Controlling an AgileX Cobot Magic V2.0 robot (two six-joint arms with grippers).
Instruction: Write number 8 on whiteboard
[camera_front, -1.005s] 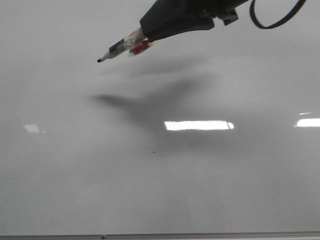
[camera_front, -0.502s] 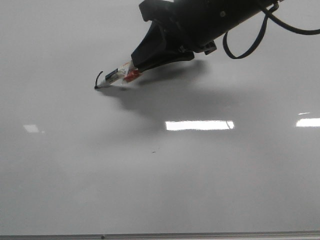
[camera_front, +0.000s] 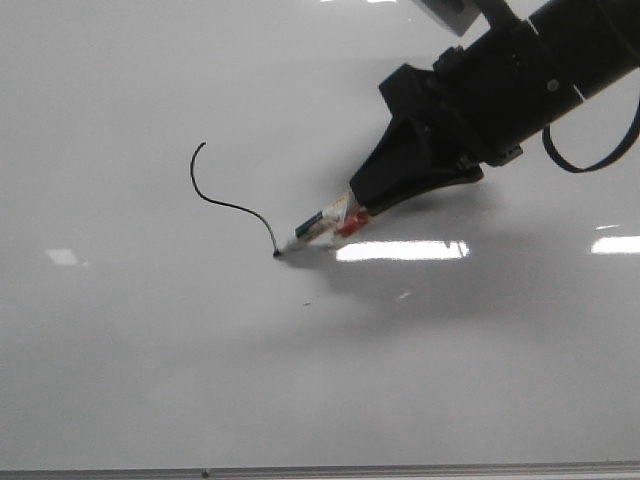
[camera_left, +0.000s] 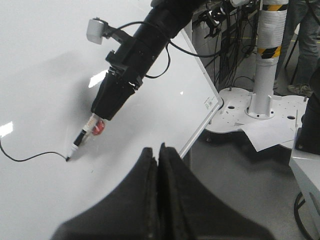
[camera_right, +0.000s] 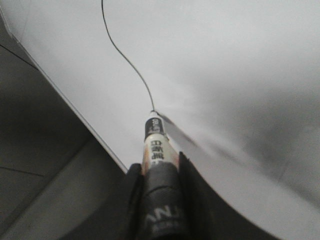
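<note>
The whiteboard (camera_front: 150, 380) fills the front view. On it is a thin black curved stroke (camera_front: 225, 203), hooked at its top, running down and right to the marker tip; it forms no closed figure 8. My right gripper (camera_front: 365, 205) is shut on a marker (camera_front: 320, 225) whose tip touches the board. The right wrist view shows the marker (camera_right: 156, 145) between the jaws and the stroke (camera_right: 127, 62). My left gripper (camera_left: 159, 150) is shut and empty, held out of the front view; its view shows the marker (camera_left: 85, 140) and stroke (camera_left: 30, 159).
A tiny dark speck (camera_front: 306, 302) lies below the marker tip. A grey metal edge (camera_front: 320, 470) bounds the board at the bottom. Beyond the board's right edge (camera_left: 200, 130) stand a white pedestal base (camera_left: 260, 100), cables and a person's legs.
The marker came down from above the board, touched it at the upper left, and moved down and right, leaving the curved black stroke. The right arm moved right with it.
</note>
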